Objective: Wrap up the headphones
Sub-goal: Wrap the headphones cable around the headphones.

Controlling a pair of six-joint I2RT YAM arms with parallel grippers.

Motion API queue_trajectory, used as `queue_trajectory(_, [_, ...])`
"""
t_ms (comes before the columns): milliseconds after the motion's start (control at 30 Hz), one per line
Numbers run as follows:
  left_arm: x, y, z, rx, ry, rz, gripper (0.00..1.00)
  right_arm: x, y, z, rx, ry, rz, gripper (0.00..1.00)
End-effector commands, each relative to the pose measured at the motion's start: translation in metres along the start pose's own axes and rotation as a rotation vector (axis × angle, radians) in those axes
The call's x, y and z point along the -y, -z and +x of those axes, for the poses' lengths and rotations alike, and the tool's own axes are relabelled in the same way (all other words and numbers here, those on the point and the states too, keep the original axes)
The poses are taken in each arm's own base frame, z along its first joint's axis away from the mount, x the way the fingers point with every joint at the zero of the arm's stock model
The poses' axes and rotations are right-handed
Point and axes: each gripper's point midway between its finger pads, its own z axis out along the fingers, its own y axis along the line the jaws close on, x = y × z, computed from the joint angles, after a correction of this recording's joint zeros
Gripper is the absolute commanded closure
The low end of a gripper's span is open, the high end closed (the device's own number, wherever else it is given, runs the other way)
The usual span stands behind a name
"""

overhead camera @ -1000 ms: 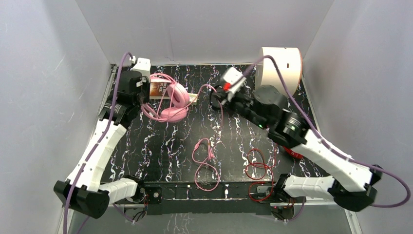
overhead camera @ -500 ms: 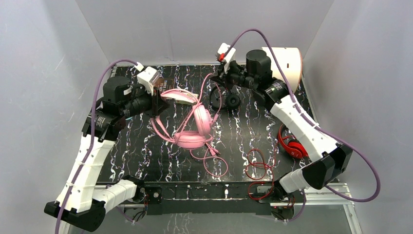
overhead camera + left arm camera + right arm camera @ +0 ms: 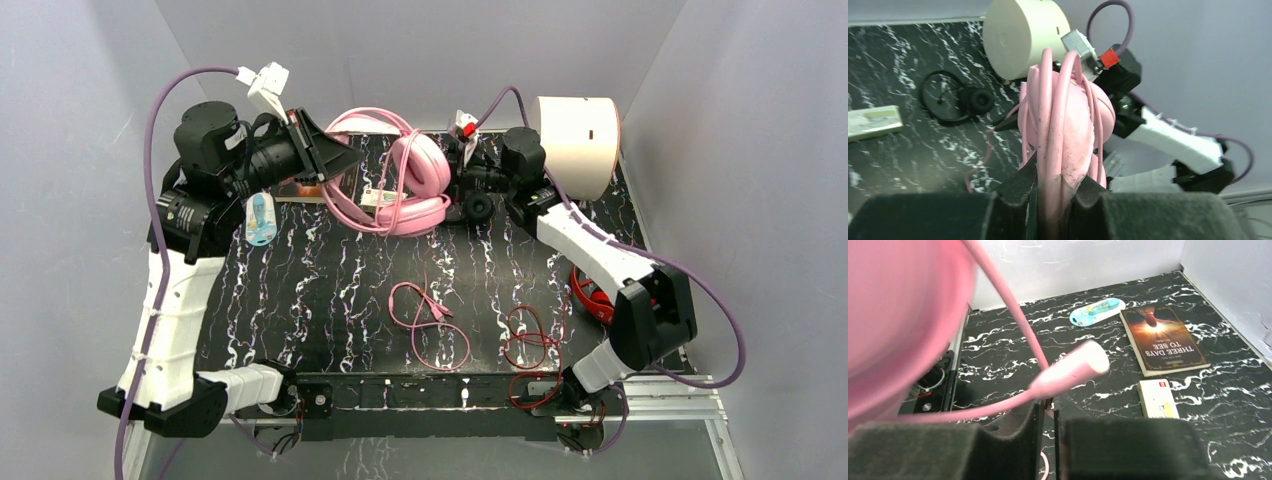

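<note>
My left gripper (image 3: 345,160) is shut on the headband of the bulky pink headphones (image 3: 412,172) and holds them in the air at the back of the table. In the left wrist view the jaws (image 3: 1060,177) clamp the pink band (image 3: 1058,120) with cable turns over it. My right gripper (image 3: 458,172) sits right beside the pink ear cups, shut on the thin pink cable (image 3: 1049,412). The cable's loose end (image 3: 430,322) lies looped on the table. The small black headphones (image 3: 478,206) lie under my right wrist. The red headphones (image 3: 590,297) lie at the right, partly hidden by my right arm.
A white cylinder (image 3: 578,140) stands at the back right. A book (image 3: 1163,340), a small white box (image 3: 1158,399) and a blue packet (image 3: 260,220) lie at the back left. A red cable (image 3: 525,340) loops near the front edge.
My left gripper has lifted the pink headphones from mid-table up and toward the back. My right gripper stays at the back on the cable. The cable loops on the table shifted.
</note>
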Motion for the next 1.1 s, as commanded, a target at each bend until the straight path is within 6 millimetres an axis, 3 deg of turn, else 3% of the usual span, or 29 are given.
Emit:
queue_trajectory(0, [0.061,0.017,-0.039,0.107,0.105,0.190,1.00,-0.014,-0.011,-0.012,0.098,-0.103,-0.141,0.74])
queue_trajectory(133, [0.063,0.014,-0.041,0.109,0.130,0.210,1.00,-0.009,-0.014,-0.010,0.137,-0.167,-0.109,0.59])
queue_trajectory(333, [0.064,0.016,-0.046,0.142,0.171,0.206,1.00,0.014,-0.004,0.010,0.164,-0.250,0.092,0.32])
queue_trajectory(533, [0.078,0.025,-0.069,0.224,0.188,0.235,1.00,0.010,0.001,0.028,0.214,-0.270,0.104,0.16])
queue_trajectory(800, [0.090,0.032,-0.120,0.394,0.232,0.223,1.00,0.009,-0.017,0.042,0.269,-0.297,0.118,0.13])
queue_trajectory(1000, [0.103,0.037,-0.156,0.515,0.258,0.279,1.00,0.009,-0.032,0.049,0.347,-0.324,0.133,0.22])
queue_trajectory(1067, [0.105,0.037,-0.164,0.549,0.256,0.287,1.00,0.009,-0.038,0.049,0.375,-0.331,0.112,0.30])
